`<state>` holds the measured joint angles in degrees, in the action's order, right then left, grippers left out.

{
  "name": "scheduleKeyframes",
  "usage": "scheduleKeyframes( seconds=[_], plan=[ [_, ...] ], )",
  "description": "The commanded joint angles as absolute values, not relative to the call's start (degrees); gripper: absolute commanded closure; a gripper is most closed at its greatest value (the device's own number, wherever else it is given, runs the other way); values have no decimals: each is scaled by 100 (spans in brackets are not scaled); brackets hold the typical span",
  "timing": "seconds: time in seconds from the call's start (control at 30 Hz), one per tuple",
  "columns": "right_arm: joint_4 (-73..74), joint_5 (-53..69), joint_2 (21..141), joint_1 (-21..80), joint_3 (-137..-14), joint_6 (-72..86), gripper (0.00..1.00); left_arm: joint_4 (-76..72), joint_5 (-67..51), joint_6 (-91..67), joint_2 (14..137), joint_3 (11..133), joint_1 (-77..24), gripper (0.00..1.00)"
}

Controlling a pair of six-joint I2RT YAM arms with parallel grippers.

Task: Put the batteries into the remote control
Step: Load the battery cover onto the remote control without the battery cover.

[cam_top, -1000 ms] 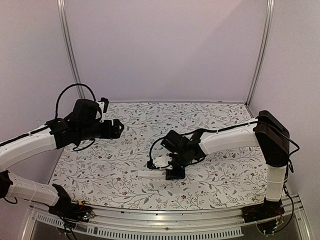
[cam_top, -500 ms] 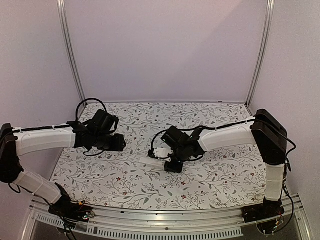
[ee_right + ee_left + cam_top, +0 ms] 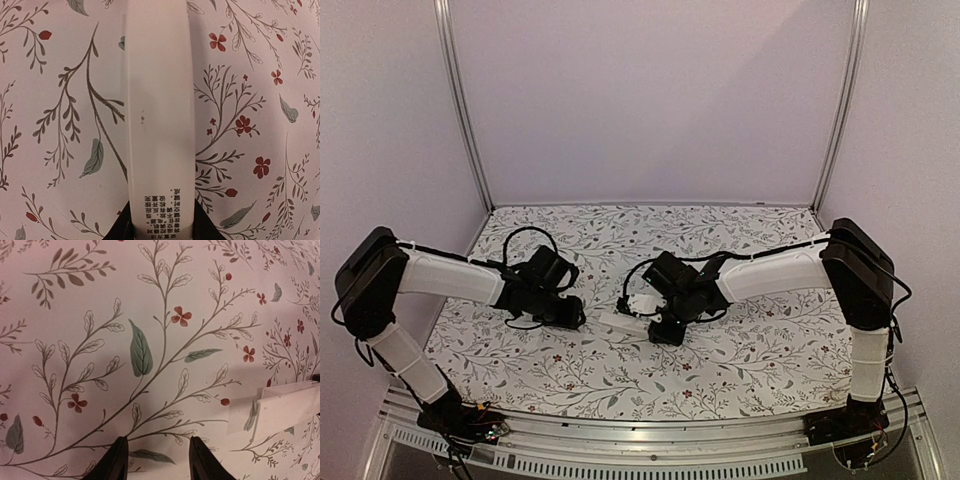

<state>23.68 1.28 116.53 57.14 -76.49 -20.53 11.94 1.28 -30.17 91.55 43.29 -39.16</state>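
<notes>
White plastic fills the right wrist view: the remote control point(image 3: 159, 100) runs lengthwise between the jaws of the right gripper point(image 3: 161, 226). They are pinched onto its near end beside a patch of small print point(image 3: 162, 202), down at the floral cloth point(image 3: 750, 350). That grip hasn't budged over the last second; the bar has only drifted a little farther from the arm bases and now sits mid-table.

The big move is on the other side! The left arm, raised a second ago, has come almost straight down. Now the left gripper point(image 3: 572, 312) is low over the cloth, near the remote's free end. In the left wrist camera that end pokes in at the right edge, apart from the fingers point(image 3: 116, 462). The jaws have narrowed from wide to roughly half-parted, and nothing sits between them, only leaf pattern.

The batteries? Not in sight in any view. My read: the left is closing in to work on the remote while the right steadies it, and loading proper hasn't begun.
</notes>
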Motion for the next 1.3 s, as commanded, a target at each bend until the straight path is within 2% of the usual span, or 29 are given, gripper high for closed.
scheduleKeyframes(
  seconds=[0.0, 0.53, 1.27],
  plan=[
    [2507, 110, 11988, 5625, -7624, -2080, 71, 835, 44, -2797, 9540, 4607, -3973, 58],
    [2733, 330, 12048, 5574, -7760, -2188, 68, 663, -634, -2352, 10182, 5057, -4117, 64],
    [2879, 302, 12038, 5572, -7823, -2218, 59, 670, -647, -2342, 10421, 5311, -4421, 66]
  ],
)
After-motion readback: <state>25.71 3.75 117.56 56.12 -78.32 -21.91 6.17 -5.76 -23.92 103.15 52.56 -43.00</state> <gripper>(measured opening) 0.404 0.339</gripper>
